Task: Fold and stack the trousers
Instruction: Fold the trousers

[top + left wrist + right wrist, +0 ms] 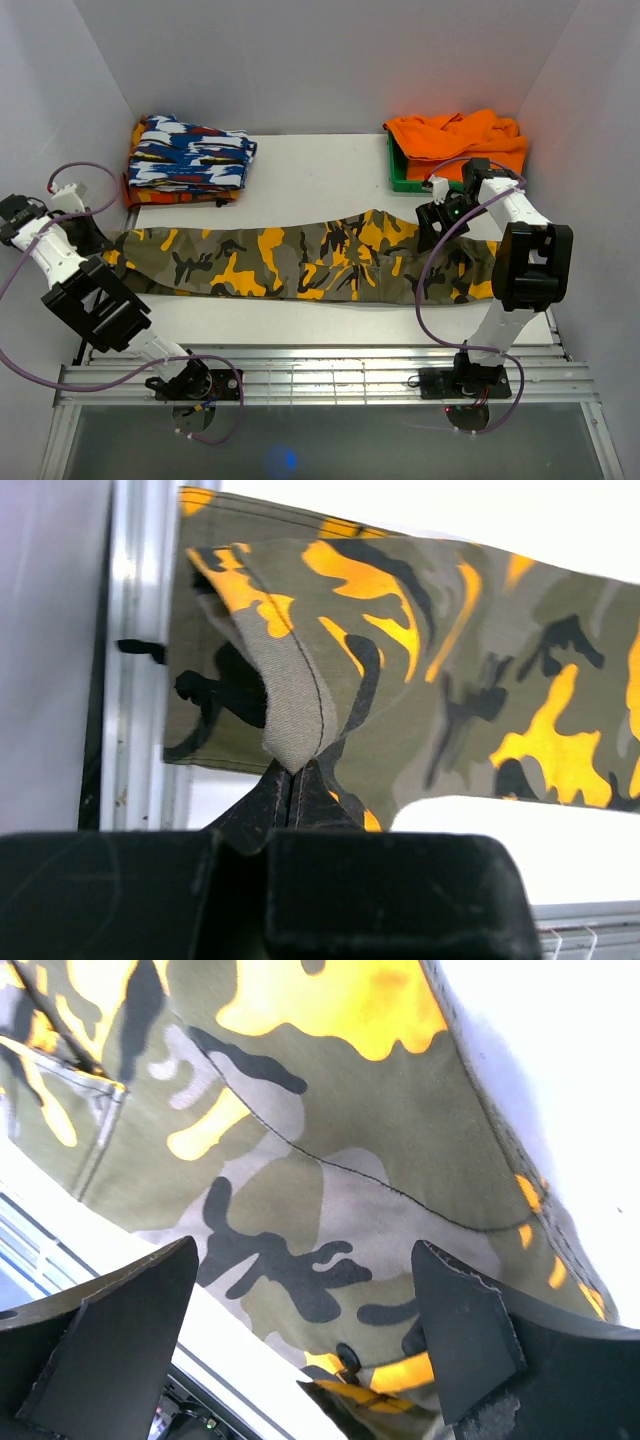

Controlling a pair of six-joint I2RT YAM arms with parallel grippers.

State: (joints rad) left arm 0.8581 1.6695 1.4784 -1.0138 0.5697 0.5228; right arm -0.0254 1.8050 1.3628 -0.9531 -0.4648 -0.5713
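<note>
Across the table (320, 165), trousers (300, 262) lie stretched out, leg hems at left, waist at right. Left gripper (293, 780) is clamped tight on a raised fold of the hem. Right gripper (303, 1260) stands wide apart over the waist end, gripping nothing. Folded garment (190, 155) back left; orange cloth (460, 135) back right.

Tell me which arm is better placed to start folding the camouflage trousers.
Left, probably. The left gripper is shut on the trousers at the leg end, so it can lift and fold. The right gripper hangs open over the waist end, gripping nothing.
</note>
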